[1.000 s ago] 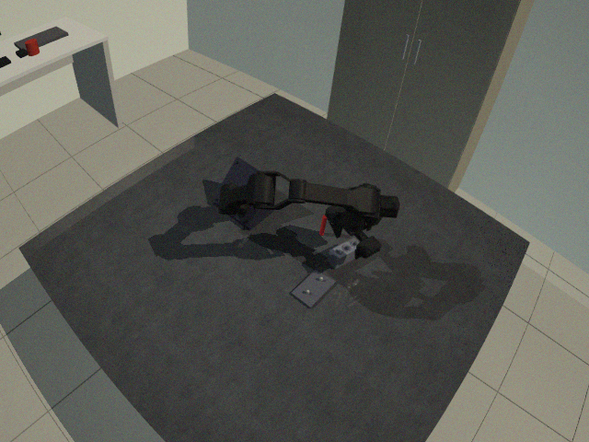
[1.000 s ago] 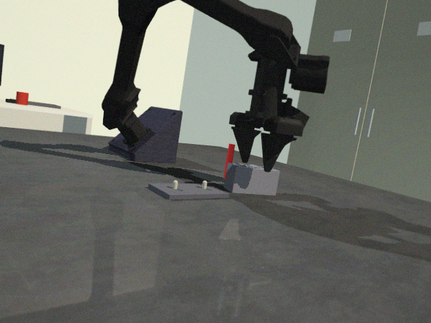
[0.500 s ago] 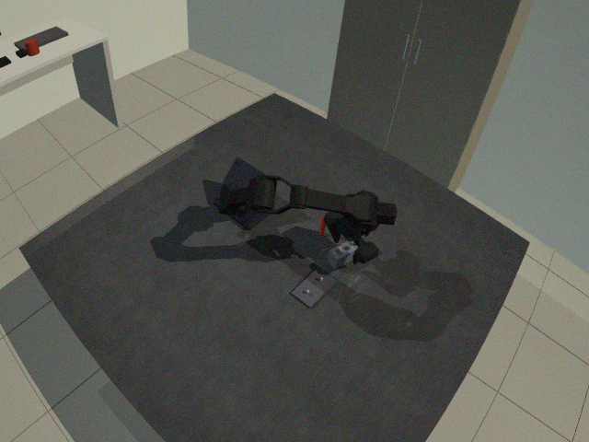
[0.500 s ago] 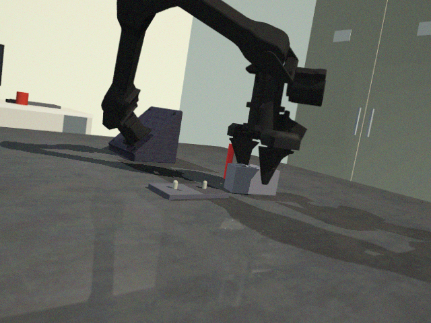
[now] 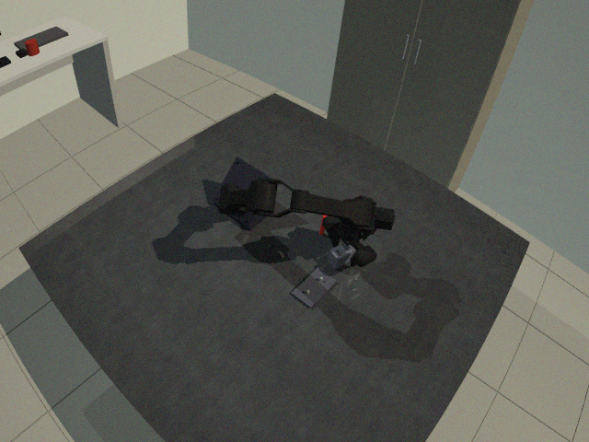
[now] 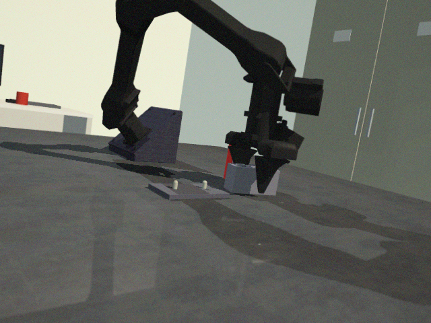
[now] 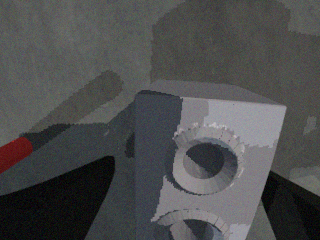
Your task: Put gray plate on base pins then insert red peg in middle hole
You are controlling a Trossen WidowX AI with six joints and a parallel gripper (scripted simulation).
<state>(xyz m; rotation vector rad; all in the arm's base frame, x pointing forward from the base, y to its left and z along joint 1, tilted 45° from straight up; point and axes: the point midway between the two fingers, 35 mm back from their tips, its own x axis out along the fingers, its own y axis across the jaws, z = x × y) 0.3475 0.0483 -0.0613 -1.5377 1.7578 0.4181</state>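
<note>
The gray plate, a thick block with round holes in its top, rests on the dark mat beside the base. The flat base lies just in front of it, and its two pale pins stand bare. My gripper is open and lowered over the plate, one finger on each side of it. The red peg stands upright just behind the plate, partly hidden by the gripper.
The arm's purple mount stands behind the base. A white table with a red cup is far left. A gray cupboard stands at the back right.
</note>
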